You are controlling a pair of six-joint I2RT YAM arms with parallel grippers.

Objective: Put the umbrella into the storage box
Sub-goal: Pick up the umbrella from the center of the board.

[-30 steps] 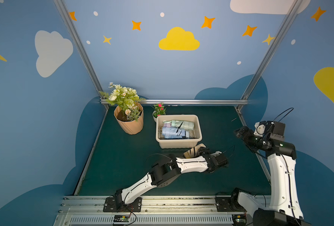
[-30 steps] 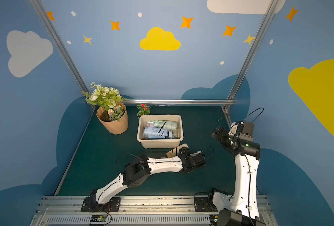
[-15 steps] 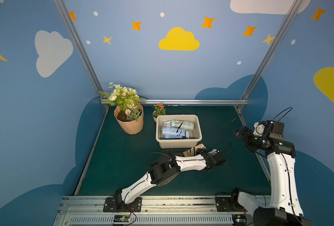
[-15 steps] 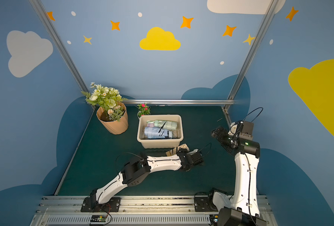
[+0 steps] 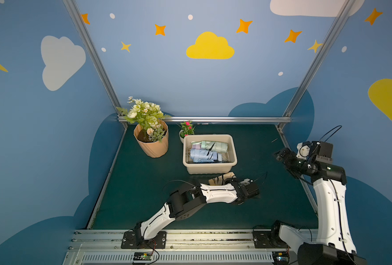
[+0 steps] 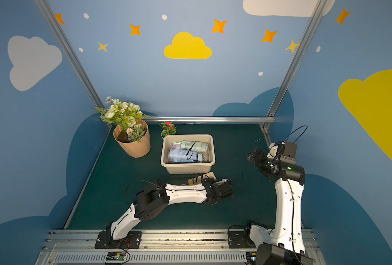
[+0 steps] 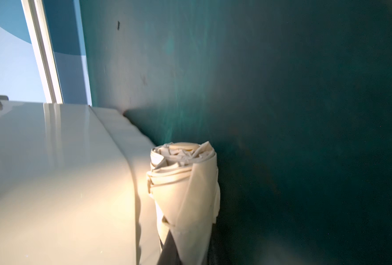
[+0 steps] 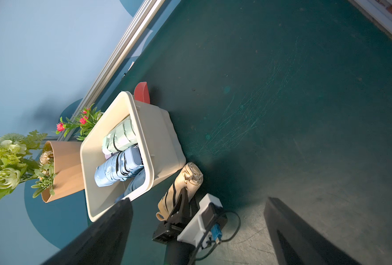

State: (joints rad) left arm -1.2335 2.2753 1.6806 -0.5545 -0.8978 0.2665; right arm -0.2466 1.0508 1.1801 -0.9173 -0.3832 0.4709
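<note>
A folded beige umbrella [image 5: 220, 180] [image 6: 200, 179] with black stripes lies on the green mat, right against the front wall of the beige storage box [image 5: 210, 168] [image 6: 187, 169]. My left gripper [image 5: 231, 181] reaches in low from the front left and is shut on the umbrella [image 8: 186, 179] near its strap end. In the left wrist view the rolled umbrella [image 7: 186, 183] sticks out ahead beside the box wall [image 7: 64, 183], with one dark finger [image 7: 167, 251] against the cloth. My right gripper [image 5: 280, 154] hangs open above the mat's right edge, holding nothing.
Inside the box lie a pale green umbrella [image 5: 210, 145] and a light blue umbrella [image 5: 204, 155]. A ribbed tan flower pot [image 5: 152, 144] and a small pink-flowered plant [image 5: 187, 129] stand at the back left. A red object [image 8: 142, 91] sits behind the box.
My left gripper has closed from open onto the beige umbrella and shifted slightly toward the front. The right arm has stayed still.
</note>
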